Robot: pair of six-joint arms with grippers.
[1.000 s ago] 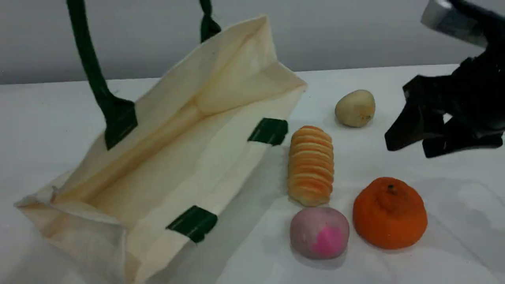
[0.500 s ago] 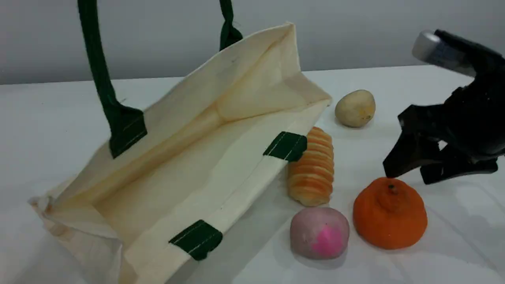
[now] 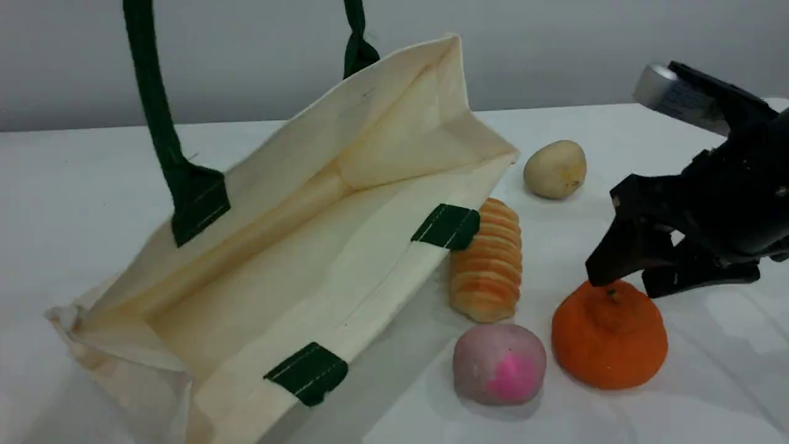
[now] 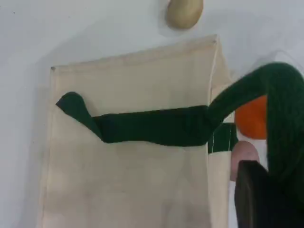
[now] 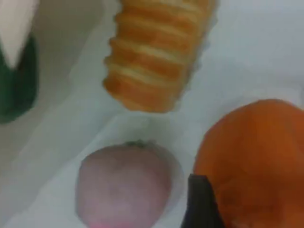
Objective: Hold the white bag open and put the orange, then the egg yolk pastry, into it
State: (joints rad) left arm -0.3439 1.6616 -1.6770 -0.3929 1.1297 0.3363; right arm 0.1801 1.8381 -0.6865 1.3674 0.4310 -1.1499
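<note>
The white bag [image 3: 296,246] lies tilted with its mouth open toward me, hanging by a dark green handle [image 3: 154,105] that runs out of the top. In the left wrist view my left gripper [image 4: 266,190] is shut on that handle [image 4: 156,126] above the bag [image 4: 128,180]. The orange [image 3: 609,336] sits at the front right. My right gripper [image 3: 629,280] hovers open just above its knob, one finger touching or nearly touching the top. The right wrist view shows the orange [image 5: 256,156] beside a dark fingertip [image 5: 202,199]. The egg yolk pastry [image 3: 555,168] rests farther back.
A ridged bread roll [image 3: 486,265] lies against the bag's lower rim, partly under a green tab [image 3: 445,226]. A pinkish ball with a magenta patch [image 3: 499,362] sits just left of the orange. The white table [image 3: 61,185] ends at a grey wall behind.
My right gripper has come down and leftward until it is right over the orange. The bag swung right, over the roll's edge, a second ago and has held still since.
</note>
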